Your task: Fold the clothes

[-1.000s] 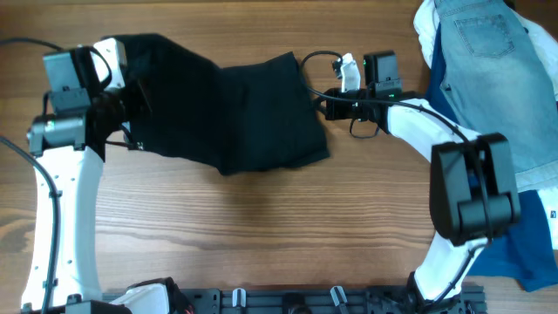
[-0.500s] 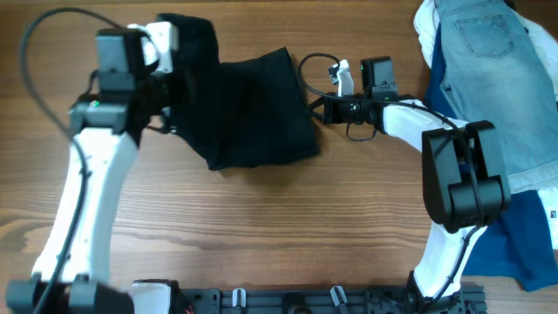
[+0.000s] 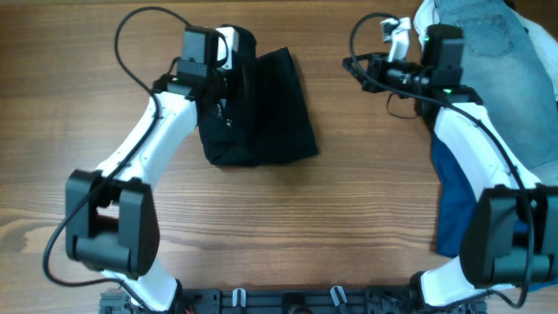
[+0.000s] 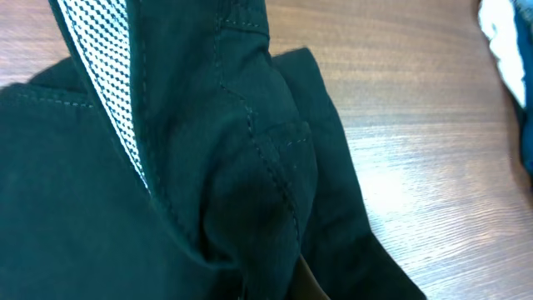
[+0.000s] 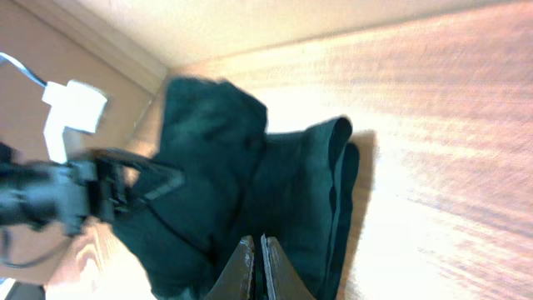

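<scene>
The black shorts (image 3: 266, 109) lie doubled over in a compact pile at the back middle of the table. My left gripper (image 3: 223, 90) is shut on the shorts' upper layer at the pile's left side. In the left wrist view the black fabric (image 4: 250, 183) fills the left and middle of the frame, with white mesh lining (image 4: 100, 50) showing and the jaws buried in cloth. My right gripper (image 3: 359, 66) is shut and empty, raised to the right of the shorts and apart from them. The right wrist view shows its closed fingertips (image 5: 256, 268) with the shorts (image 5: 250, 183) beyond.
Light-blue denim shorts (image 3: 497, 78) lie on a white cloth (image 3: 425, 26) at the back right, over a dark blue garment (image 3: 453, 209) along the right edge. Both arms' cables loop above the back of the table.
My left gripper has carried the shorts' left half rightward over the right half, making a narrower pile. My right gripper has pulled up and right, away from the shorts' edge.
</scene>
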`<state>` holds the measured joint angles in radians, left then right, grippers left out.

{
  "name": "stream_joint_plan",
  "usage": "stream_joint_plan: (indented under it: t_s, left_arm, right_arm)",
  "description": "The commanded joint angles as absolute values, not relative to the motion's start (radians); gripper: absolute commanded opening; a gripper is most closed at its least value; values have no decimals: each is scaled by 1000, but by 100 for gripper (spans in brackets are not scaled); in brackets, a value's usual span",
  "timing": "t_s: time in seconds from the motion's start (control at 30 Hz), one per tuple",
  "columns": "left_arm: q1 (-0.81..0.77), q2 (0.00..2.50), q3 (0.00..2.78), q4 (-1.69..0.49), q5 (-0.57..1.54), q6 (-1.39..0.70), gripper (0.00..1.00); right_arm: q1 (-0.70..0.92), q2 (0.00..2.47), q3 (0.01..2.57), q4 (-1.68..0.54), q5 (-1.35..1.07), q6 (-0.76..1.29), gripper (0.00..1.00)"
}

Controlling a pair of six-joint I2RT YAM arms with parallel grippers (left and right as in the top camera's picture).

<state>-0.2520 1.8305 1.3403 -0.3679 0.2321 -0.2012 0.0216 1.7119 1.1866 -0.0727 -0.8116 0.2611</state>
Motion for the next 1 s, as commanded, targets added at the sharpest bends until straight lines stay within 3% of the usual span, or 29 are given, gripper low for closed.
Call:
stream_joint_plan:
  t_s: [0.0,0.03,0.13,0.43,0.7,0.83,0.97]
  left_arm:
    - [-283,1868,1363,-354,227,-221,86]
    - [-289,1869,1363,-354,226,-221,100]
    - [-289,1864,1364,-347,227,-221,100]
    - [-267,1690,1422,-390,226,-221,100]
    - [-72,1525,1422,-620,144,-220,100]
    - [37,1528,1422,-749,94,-217,100]
    - [81,1534,1422,-793,92,-217,100]
  right_arm:
    - [24,1694,1204,-74,-835,265,4]
    - [24,1694,1204,-81,-826,264,6]
    - [23,1694,1204,-91,-807,262,25]
    - [23,1706,1204,-189,-660,189,54]
    - [106,1891,1205,-194,-695,155,88]
    - [184,1937,1205,-181,-586,125,98]
    - [251,1940,1205,-180,-445,112,99]
